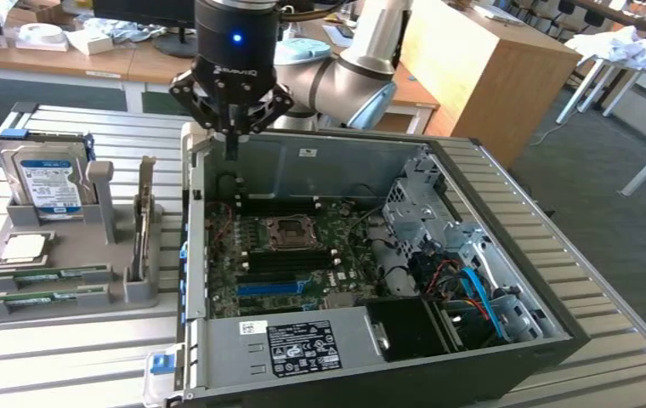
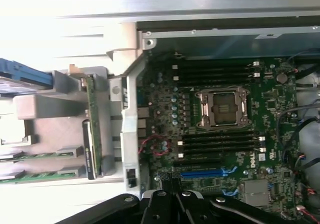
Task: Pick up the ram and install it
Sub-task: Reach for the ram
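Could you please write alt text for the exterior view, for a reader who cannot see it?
A robot's shut gripper hangs over the far edge of an open computer case. Two ram sticks lie in a grey holder on the exterior view's left.

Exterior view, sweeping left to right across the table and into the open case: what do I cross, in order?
From the left: hard drive → upright card → CPU socket → metal drive cage → blue cables.
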Controlling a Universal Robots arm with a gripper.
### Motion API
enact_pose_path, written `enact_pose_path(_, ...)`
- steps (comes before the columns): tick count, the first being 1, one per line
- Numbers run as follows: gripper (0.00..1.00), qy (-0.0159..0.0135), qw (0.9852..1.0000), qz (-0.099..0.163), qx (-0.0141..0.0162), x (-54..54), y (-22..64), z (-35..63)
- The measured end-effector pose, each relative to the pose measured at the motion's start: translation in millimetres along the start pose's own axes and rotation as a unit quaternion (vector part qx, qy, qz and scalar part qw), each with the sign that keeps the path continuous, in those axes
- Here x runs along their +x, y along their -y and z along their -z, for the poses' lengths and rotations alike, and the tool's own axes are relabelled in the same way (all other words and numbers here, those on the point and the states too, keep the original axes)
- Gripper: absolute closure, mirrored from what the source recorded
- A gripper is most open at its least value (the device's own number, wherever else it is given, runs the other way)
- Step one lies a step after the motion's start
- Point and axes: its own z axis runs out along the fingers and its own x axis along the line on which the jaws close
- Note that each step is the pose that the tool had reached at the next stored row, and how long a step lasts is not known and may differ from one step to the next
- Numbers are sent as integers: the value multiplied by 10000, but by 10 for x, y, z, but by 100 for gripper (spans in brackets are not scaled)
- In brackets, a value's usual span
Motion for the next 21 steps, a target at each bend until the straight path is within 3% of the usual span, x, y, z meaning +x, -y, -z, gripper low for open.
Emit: enact_pose_path(21,90,-3,10000,15,0,419,9,7)
